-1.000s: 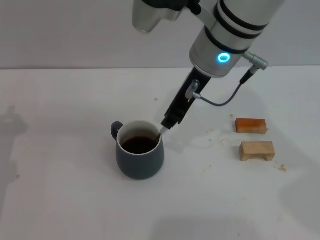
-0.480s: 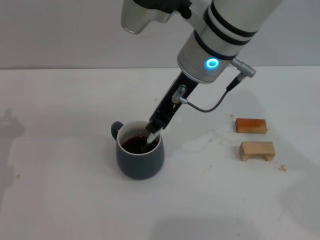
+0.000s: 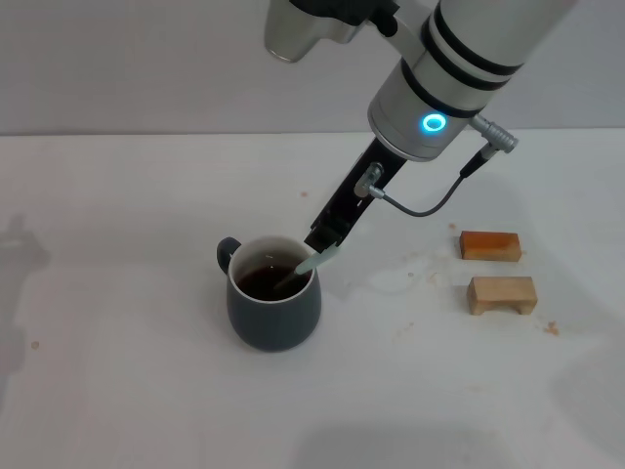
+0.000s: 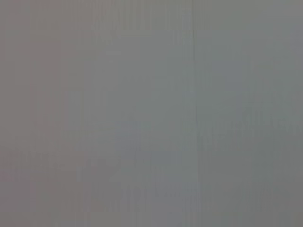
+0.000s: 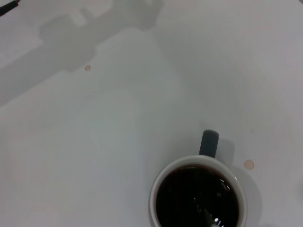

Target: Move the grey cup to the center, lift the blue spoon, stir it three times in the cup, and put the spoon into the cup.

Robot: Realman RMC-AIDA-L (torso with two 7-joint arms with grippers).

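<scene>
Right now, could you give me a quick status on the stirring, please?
Right end effector shut on spoon, bowl dipped in cup. Left arm out of view. Two wooden blocks well clear.

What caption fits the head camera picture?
Right gripper dips the blue spoon into the grey cup.

A white table point(image 3: 127, 391) fills the head view, with a pale grey wall point(image 3: 127, 59) behind its far edge. Toward the right side sit two small wooden blocks, well apart from the middle: an orange-brown block point(image 3: 489, 245) farther back and a lighter tan block point(image 3: 502, 294) just in front of it, not touching. Small brownish specks point(image 3: 552, 329) lie near the tan one.
</scene>
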